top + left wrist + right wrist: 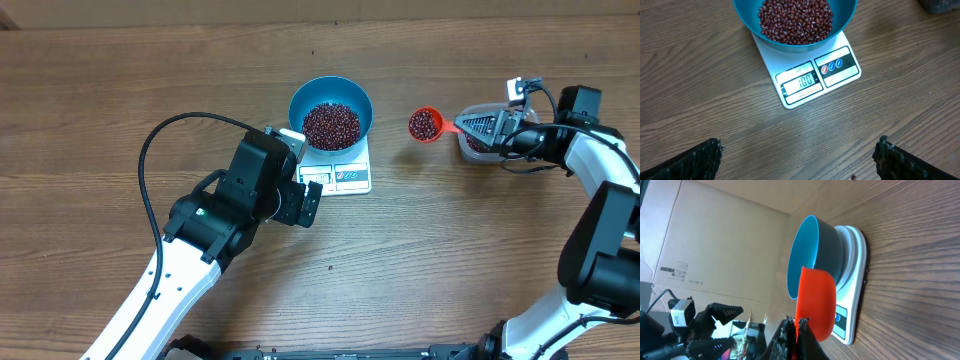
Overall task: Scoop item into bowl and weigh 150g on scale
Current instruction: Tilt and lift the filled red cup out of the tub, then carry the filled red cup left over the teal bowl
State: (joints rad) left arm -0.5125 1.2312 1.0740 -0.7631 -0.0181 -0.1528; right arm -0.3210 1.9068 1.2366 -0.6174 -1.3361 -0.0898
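Overhead view: the round, deep, bright blue bowl [300,100], holding a heap of small dark red-brown beans [331,126], stands on the small white square kitchen scale [350,178]. The left gripper [309,201] hovers beside the scale's front edge, jaws wide apart and empty. The right gripper [492,127], over what seems a clear plastic tub [472,147], is clamped on the handle of a bean-filled red plastic scoop [426,124] held apart from the bowl.

L arm reaches fwd, pincer [309,198] spread wide, facing down. R arm bent inward, pincer [478,126] clamped on scoop [451,127] handle, wrist prob. rolled sideways.
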